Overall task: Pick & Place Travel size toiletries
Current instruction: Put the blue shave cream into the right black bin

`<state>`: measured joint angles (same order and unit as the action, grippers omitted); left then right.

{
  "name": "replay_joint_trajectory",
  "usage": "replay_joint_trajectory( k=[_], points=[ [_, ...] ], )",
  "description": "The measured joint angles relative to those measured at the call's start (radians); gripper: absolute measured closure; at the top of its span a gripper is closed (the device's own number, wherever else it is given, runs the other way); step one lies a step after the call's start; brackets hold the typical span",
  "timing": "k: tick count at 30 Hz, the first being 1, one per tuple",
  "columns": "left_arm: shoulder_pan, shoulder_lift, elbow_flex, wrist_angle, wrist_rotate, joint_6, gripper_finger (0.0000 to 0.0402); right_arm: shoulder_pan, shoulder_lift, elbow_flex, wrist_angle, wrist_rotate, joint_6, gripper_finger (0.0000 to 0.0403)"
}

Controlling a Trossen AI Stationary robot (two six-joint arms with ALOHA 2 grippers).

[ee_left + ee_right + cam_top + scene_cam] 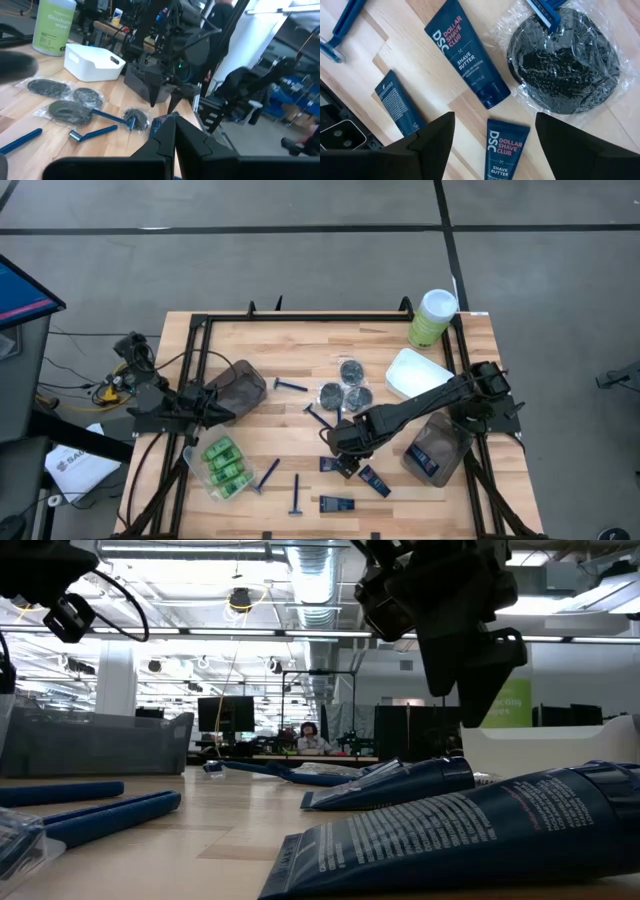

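Several toiletries lie on the wooden table: green mini bottles point(225, 465), blue-handled razors point(291, 386), wrapped dark round tins point(345, 385) and dark-blue tubes point(337, 503). My right gripper point(495, 120) is open and points down over one dark-blue tube point(504, 150), a finger on either side and clear of it. A second tube point(465, 50), a third point(400, 110) and a wrapped tin point(565, 65) lie close by. The right gripper point(462, 690) hangs above the table in the low view. My left gripper point(172, 135) is shut and waits by the table's left side point(215, 408).
A smoky tub point(240, 385) sits beside the left gripper and another point(435, 448) under the right arm. A white tub point(420, 372) and a tall pale-green canister point(432, 318) stand at the far right. Bare wood point(260, 340) shows along the far edge.
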<state>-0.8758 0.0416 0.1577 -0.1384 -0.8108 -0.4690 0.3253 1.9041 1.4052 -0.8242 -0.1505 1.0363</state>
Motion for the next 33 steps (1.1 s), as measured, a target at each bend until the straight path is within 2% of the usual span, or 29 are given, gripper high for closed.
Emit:
replay_joint_trajectory(
  k=[6, 15, 19, 24, 33],
  points=[
    [0.002, -0.041, -0.148, 0.229, -0.002, -0.002, 0.0400, 0.002, 0.000, 0.000, -0.005, 0.002, -0.022, 0.0102],
    [0.002, -0.041, -0.151, 0.224, 0.005, -0.006, 0.0400, 0.005, 0.000, -0.001, -0.004, 0.018, -0.050, 0.0097],
    [0.002, -0.041, -0.151, 0.224, 0.005, -0.006, 0.0400, 0.020, 0.038, -0.003, -0.008, 0.017, -0.050, 0.0097],
    [0.002, -0.034, -0.151, 0.229, 0.005, -0.007, 0.0400, 0.066, 0.086, -0.001, -0.015, -0.037, -0.043, 0.0097],
    [0.002, -0.002, -0.151, 0.233, 0.001, -0.007, 0.0400, 0.107, 0.097, -0.001, -0.085, -0.036, 0.052, 0.0097]
  ],
)
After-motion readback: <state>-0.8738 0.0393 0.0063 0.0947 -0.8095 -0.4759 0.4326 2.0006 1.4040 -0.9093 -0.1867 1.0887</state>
